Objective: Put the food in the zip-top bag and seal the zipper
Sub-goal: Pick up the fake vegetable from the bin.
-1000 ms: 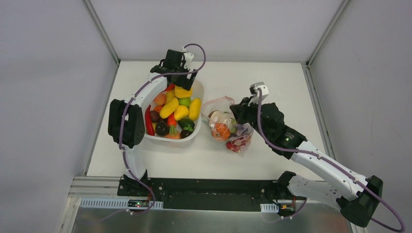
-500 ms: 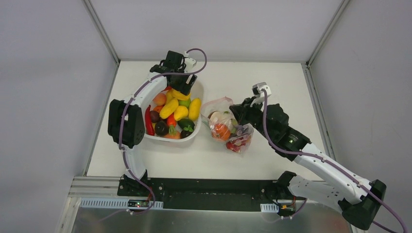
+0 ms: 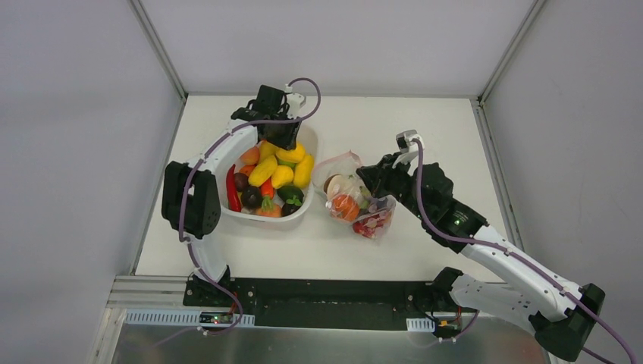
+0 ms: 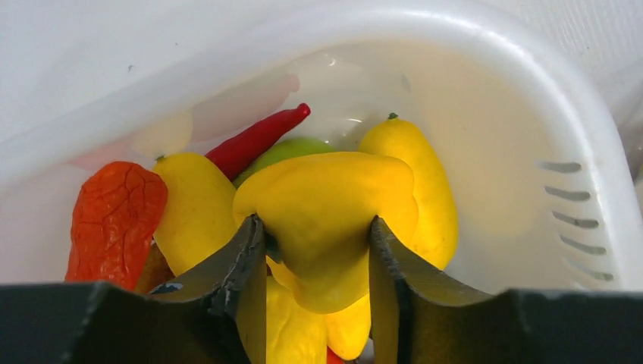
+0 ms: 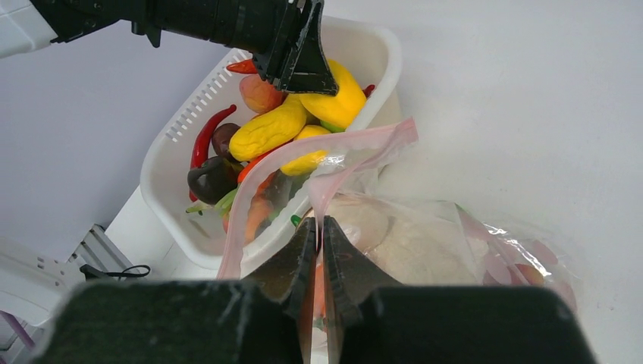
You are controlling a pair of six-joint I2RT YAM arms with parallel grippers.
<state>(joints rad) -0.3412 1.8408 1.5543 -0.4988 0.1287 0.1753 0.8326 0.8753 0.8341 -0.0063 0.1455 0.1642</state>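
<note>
Since the earlier frames the left gripper (image 3: 282, 141) is sitting lower in the white tub (image 3: 261, 218), fingers closer together than before, w/ a yellow toy pepper (image 4: 326, 193) btwn them; the right arm is barely shifting. In the left wrist view both dark fingers (image 4: 246, 258) are pressing on opposite sides of the yellow toy pepper, so the jaws are clamping it rather than standing spread. It's lying on top of the pile at the tub's far end, w/ a red chilli (image 4: 258, 140), a green piece & other yellow pieces behind it, and a wrinkled orange-red piece (image 4: 114, 212) off to its left. More food is filling the rest of the tub: yellow, red, orange, dark purple. The right gripper (image 5: 318, 224) is holding the zip-top bag (image 5: 440, 235) w/ jaws almost pressed together, pinching the mouth edge where the pink strip is running down btwn the fingertips. Above them the zipper (image 5: 334, 155) is arching up, the mouth gaping toward the tub. The bag is lying on the table (image 3: 425, 136) just right of the tub; can't tell if they're touching. Inside it an orange piece (image 3: 346, 206), red pieces (image 3: 370, 225) & a pale piece are lying.
</note>
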